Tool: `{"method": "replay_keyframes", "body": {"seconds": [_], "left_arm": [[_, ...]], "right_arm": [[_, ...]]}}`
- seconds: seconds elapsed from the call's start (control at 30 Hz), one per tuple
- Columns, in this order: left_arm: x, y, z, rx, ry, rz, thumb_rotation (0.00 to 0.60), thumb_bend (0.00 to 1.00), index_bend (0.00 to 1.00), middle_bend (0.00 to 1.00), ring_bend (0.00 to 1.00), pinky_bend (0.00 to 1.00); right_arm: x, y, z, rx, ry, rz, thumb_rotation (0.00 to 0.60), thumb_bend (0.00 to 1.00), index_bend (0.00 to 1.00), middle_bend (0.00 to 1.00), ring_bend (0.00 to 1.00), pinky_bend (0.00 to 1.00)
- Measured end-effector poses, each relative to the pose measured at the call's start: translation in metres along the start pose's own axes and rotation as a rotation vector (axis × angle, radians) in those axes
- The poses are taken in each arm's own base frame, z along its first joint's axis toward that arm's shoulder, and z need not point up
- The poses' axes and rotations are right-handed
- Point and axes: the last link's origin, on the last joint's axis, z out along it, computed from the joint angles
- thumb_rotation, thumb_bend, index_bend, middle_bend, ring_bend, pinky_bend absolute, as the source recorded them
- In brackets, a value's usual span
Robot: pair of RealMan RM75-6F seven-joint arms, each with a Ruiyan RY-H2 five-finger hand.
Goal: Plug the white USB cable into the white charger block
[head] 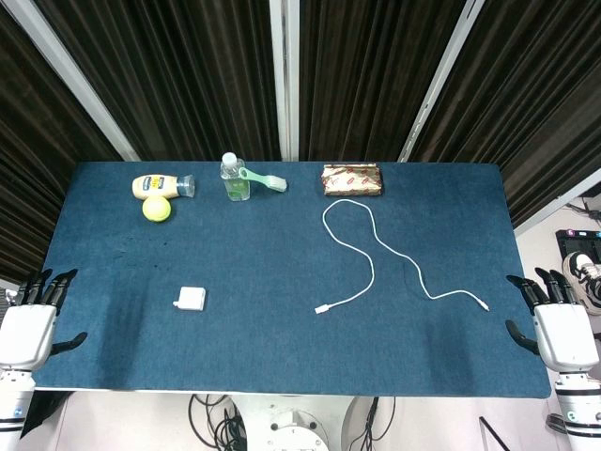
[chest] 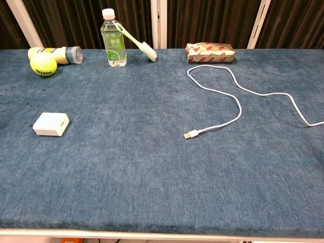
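We see the thin white USB cable (head: 376, 258) lying in loose curves on the right half of the blue felt-covered worktop (head: 282, 348), its metal USB plug (chest: 191, 134) resting near the middle and pointing toward our left side. The small white square charger block (head: 191, 299) sits flat on the left half, well apart from the plug, and in the chest view its port seems to face the cable.

We judge several risks from here. The plug is small and lies flat on the soft cloth, so our fingers could push it along or pinch the cord behind it, leaving the plug free to swivel. Lifting the cable may drag its long loops, and the far end could sweep toward the wrapped red-and-gold packet (head: 352, 178) at the back edge. The block is light and unanchored, so it will likely slide away under insertion force unless our other hand steadies it. A plug turned the wrong way up would jam at the port.

Our left hand (head: 28, 324) rests at the left edge of the worktop, fingers spread, holding nothing. Our right hand (head: 562, 329) rests at the right edge, likewise unclenched and empty, near the cable's small far connector (head: 483, 304) but not touching it.
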Motion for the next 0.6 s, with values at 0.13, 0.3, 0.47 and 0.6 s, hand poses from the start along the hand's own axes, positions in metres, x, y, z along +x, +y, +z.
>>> {"method": "replay_keyframes", "body": {"seconds": [0.13, 0.3, 0.47, 0.6], "left_arm": [[-0.001, 0.001, 0.001, 0.000, -0.009, 0.000, 0.600, 0.10, 0.09, 0.14, 0.03, 0.01], [0.000, 0.004, 0.001, -0.009, -0.003, -0.002, 0.600, 0.10, 0.09, 0.14, 0.03, 0.01], [0.000, 0.006, 0.002, -0.015, 0.001, -0.008, 0.600, 0.10, 0.09, 0.14, 0.03, 0.01], [0.000, 0.006, 0.001, -0.016, 0.001, -0.010, 0.600, 0.10, 0.09, 0.14, 0.03, 0.01]], "right_arm": [[-0.001, 0.000, 0.001, 0.007, -0.006, 0.001, 0.600, 0.16, 0.23, 0.30, 0.12, 0.12], [-0.002, -0.007, 0.006, 0.051, -0.016, 0.003, 0.600, 0.16, 0.23, 0.31, 0.13, 0.12], [-0.007, -0.027, 0.022, 0.149, -0.046, 0.026, 0.600, 0.19, 0.24, 0.32, 0.15, 0.12], [-0.014, -0.052, 0.041, 0.250, -0.100, 0.030, 0.600, 0.21, 0.24, 0.32, 0.15, 0.12]]}}
